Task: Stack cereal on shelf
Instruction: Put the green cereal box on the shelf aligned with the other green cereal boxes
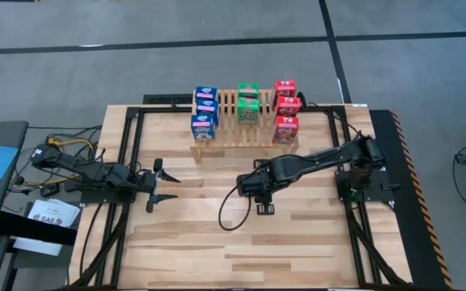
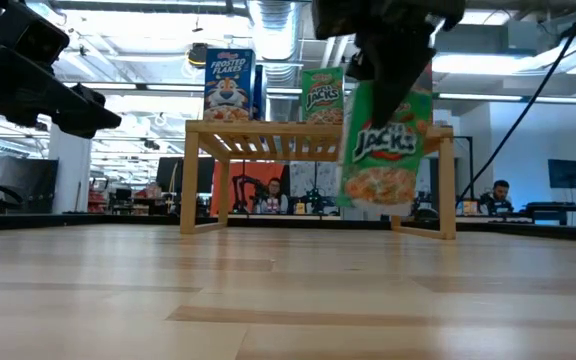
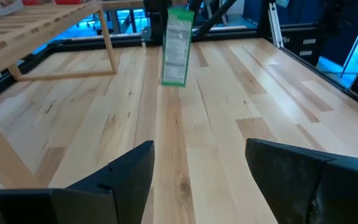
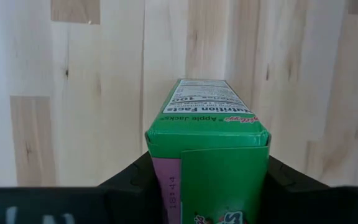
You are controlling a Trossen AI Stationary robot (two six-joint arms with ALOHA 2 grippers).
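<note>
The right gripper [image 1: 259, 192] sat mid-frame in the high view, pinching a green box [image 2: 386, 150] — in the low view that box hung clear above the table [image 1: 298, 242], tilted a bit, in front of the rack [image 1: 231, 133]. The right wrist view showed both fingers pressed on the box's sides. The rack stood at upper center of the overhead shot, with three blue boxes [image 1: 205, 113] along its left end, two green ones [image 1: 248, 103] in the middle and three red ones [image 1: 285, 109] along its right end. The left gripper [image 1: 163, 184] waited at left-center well above the table — fingers spread, nothing between them.
</note>
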